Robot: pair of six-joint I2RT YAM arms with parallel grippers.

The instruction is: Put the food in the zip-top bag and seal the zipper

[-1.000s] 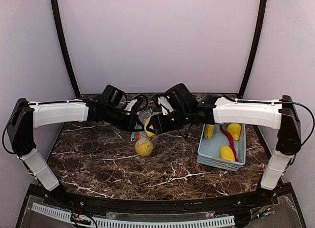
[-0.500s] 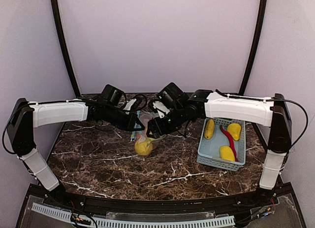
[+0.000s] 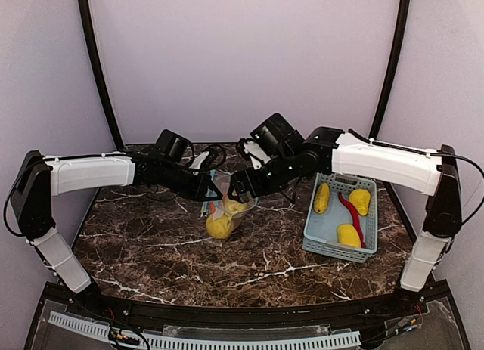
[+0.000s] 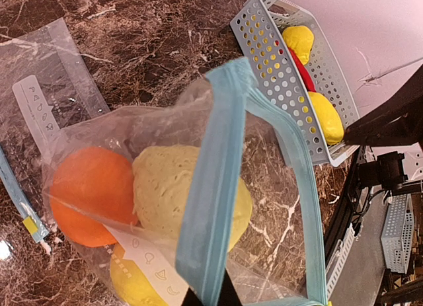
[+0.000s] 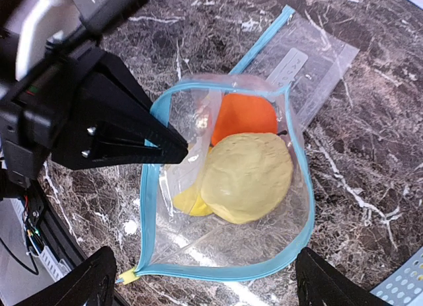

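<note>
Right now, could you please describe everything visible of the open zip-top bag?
The bag is clear soft plastic with a light blue zipper strip round its mouth and a white printed panel. It rests unsealed on the marble table, mouth gaping upward. The left end effector pinches its rim. Inside lie an orange, a pale bumpy yellow fruit and another yellow piece.

High rear overview; close wrist views sharing bag (image 4: pixel 211 207)

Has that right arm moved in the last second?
Yes. The right arm swung rearward, uncovering the far rim of the blue basket, which stayed put.
</note>
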